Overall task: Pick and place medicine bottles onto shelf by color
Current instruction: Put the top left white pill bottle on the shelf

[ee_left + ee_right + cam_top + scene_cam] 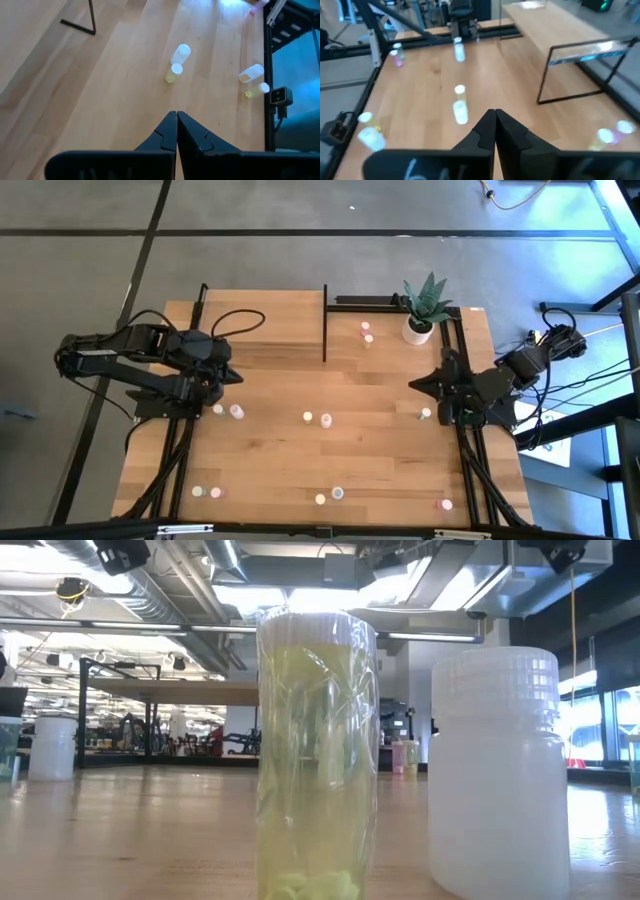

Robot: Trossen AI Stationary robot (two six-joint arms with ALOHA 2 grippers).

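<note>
Light-wood tabletop (300, 470) with plank grain. Black arms, black posts (325, 320). White plant pot (417, 331), green spiky leaves. Tiny whitish bottles (326, 419) with pinkish, white tops. Low view: yellow-green translucent bottle (317, 755), milky white ribbed bottle (497, 770).

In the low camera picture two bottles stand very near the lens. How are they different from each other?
The left bottle is clear with a yellowish tint, and small pale pieces lie at its bottom; the right bottle is milky white and hides whatever it holds. The left bottle looks taller and slimmer, the right bottle shorter and wider. The right bottle has a ribbed white cap; the left bottle's top looks smoother. Both stand upright on the wooden table.
</note>
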